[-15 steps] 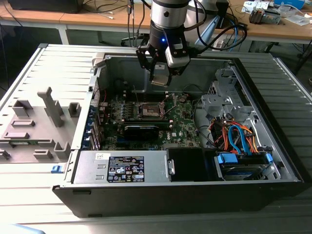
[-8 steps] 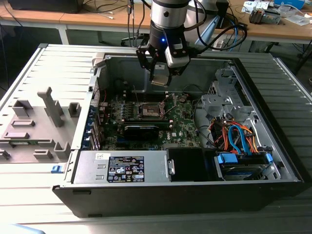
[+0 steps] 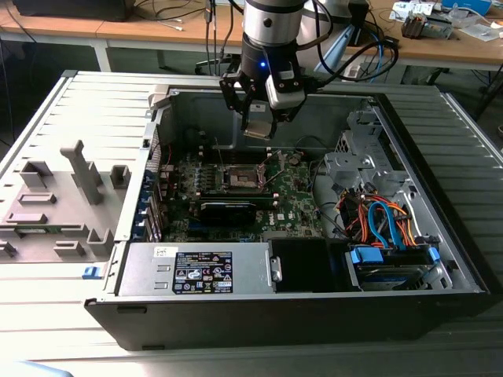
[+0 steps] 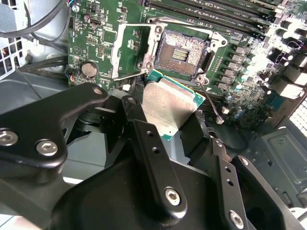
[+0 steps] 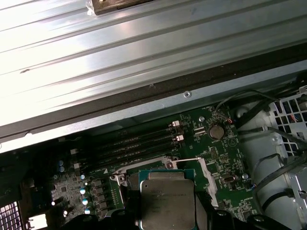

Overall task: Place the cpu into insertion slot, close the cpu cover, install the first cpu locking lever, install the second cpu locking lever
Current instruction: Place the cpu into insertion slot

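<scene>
Inside the open computer case (image 3: 314, 318), my pincer (image 4: 163, 122) pinches the cpu (image 4: 172, 100) over the insertion slot (image 4: 181, 55); a skewed descent could, I judge, bend its contacts.

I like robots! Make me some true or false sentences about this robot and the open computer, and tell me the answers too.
1. The gripper is holding the cpu. True.
2. The cpu sits inside the insertion slot. False: the slot is empty, and the cpu is held off it between the fingers.
3. The cpu cover is shut over the slot. False: it is swung open and lies beside the slot.
4. The motherboard is green. True.
5. The computer case has its side open, so the parts inside show. True.
</scene>
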`<state>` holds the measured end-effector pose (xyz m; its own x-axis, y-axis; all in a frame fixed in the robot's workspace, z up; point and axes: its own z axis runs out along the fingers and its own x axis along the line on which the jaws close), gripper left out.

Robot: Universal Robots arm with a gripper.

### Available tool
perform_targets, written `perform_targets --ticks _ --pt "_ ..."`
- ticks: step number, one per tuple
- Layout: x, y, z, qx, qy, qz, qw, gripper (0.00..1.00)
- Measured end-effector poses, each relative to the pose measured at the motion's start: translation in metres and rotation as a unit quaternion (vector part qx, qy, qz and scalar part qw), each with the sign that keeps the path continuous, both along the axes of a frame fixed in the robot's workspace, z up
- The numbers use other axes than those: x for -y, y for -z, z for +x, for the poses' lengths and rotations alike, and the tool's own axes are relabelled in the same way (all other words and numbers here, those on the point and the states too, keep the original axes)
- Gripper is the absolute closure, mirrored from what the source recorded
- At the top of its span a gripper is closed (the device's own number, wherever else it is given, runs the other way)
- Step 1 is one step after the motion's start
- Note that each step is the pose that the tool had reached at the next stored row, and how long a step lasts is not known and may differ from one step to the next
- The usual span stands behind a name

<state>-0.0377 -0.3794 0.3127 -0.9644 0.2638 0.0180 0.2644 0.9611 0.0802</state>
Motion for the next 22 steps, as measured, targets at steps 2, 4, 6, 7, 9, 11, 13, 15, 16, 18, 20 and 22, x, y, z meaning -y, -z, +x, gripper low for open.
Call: perform_targets --ticks 2,4,6,7,9,11,13,15,16,18,20,22 --pt "0.0000 0.0000 0.0000 0.0000 0.001 -0.0001 1.00000 0.45" --pt "0.0000 0.0001 0.0000 0.0000 0.002 -0.0002 1.00000 0.45" --pt "0.0000 0.0001 0.0000 0.0000 0.003 -0.0002 1.00000 0.45" --pt "0.0000 0.0001 0.0000 0.0000 0.003 -0.0003 0.99999 0.45" --pt "0.0000 0.0001 0.0000 0.0000 0.004 -0.0003 0.99999 0.45" --pt "0.0000 0.0002 0.0000 0.0000 0.005 -0.0004 0.99999 0.45" --pt "0.0000 0.0002 0.0000 0.0000 0.006 -0.0005 0.99998 0.45" --pt "0.0000 0.0002 0.0000 0.0000 0.007 -0.0005 0.99998 0.45" --pt "0.0000 0.0002 0.0000 0.0000 0.007 -0.0006 0.99997 0.45" --pt "0.0000 0.0002 0.0000 0.0000 0.008 -0.0006 0.99997 0.45" --pt "0.0000 0.0003 0.0000 0.0000 0.009 -0.0007 0.99996 0.45" --pt "0.0000 0.0003 0.0000 0.0000 0.010 -0.0007 0.99995 0.45"
